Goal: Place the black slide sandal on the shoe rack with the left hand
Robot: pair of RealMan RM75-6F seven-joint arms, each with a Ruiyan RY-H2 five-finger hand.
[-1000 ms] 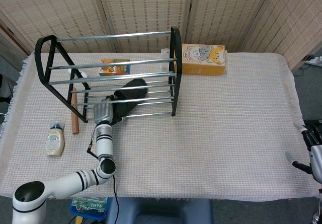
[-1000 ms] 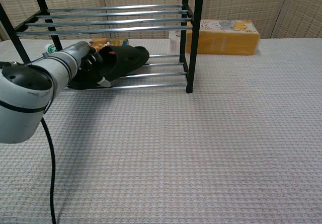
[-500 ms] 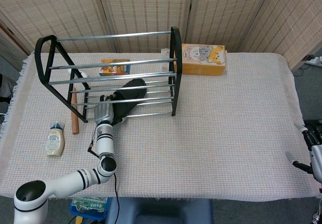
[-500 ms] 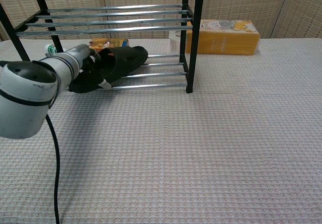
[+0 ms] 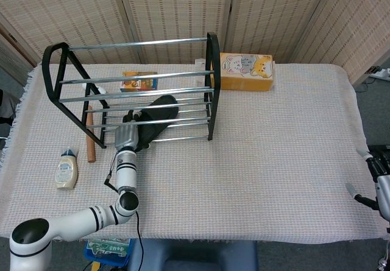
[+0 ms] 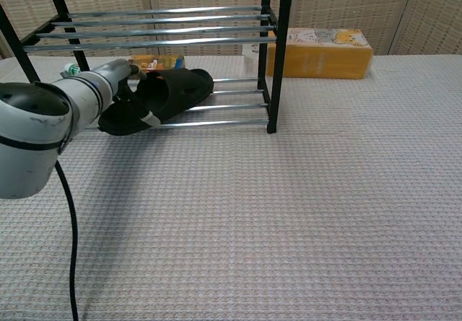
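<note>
releasing sandal on rack, left hand.

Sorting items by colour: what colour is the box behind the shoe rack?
The box is yellow-orange with cartoon cats on top, clearest in the head view.

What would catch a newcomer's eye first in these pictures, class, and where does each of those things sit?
First comes the black slide sandal, lying on the lower bars of the black shoe rack at the table's far left, with the left hand at its near end. Next is the bright yellow box with cartoon cats, just right of the rack near the screen.
</note>
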